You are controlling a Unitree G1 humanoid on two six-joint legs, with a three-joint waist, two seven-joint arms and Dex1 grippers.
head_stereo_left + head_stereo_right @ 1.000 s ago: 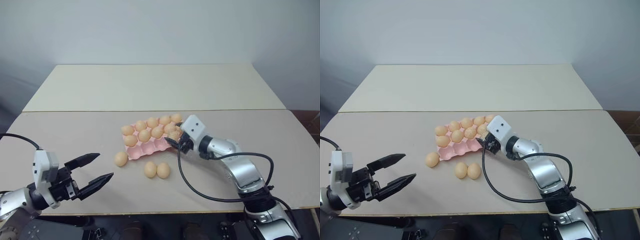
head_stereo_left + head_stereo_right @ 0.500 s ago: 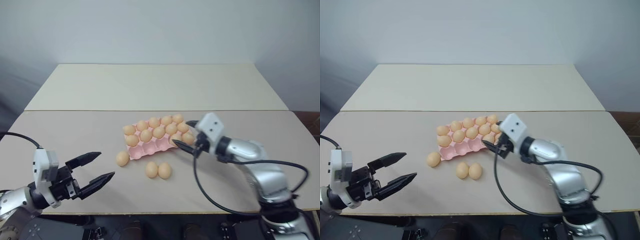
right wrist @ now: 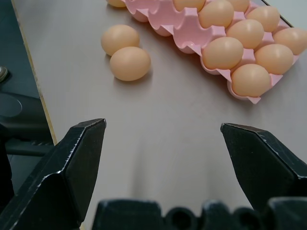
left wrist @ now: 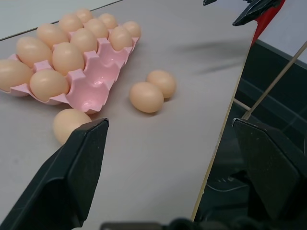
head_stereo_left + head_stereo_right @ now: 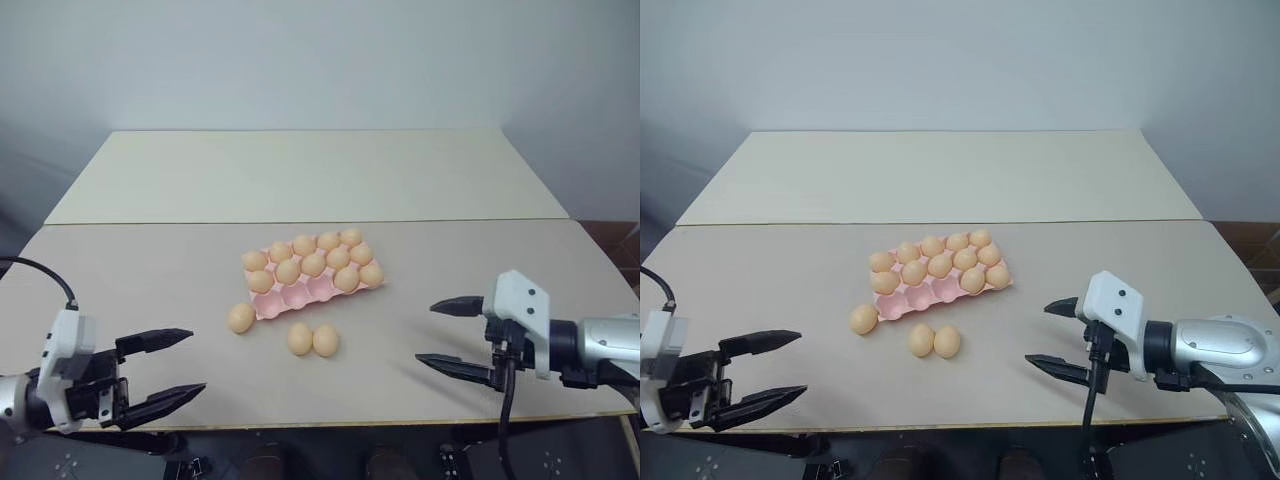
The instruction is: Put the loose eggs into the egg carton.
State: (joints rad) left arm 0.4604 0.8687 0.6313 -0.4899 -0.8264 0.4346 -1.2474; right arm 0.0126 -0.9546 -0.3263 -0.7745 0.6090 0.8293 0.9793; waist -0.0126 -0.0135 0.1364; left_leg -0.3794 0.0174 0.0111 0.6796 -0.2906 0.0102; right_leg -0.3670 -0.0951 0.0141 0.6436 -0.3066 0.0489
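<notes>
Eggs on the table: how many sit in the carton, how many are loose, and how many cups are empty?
Eggs in the egg carton: 12
Loose eggs: 3
Empty cups: 3
Total eggs: 15

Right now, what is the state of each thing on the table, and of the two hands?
carton: flat on the table, twelve cups filled, three cups in the near row empty.
eggs: three loose on the table, two touching each other in front of the carton, one at its near left corner.
left hand: open, empty, above the near table edge.
right hand: open, empty, to the right of the carton, apart from it.
</notes>
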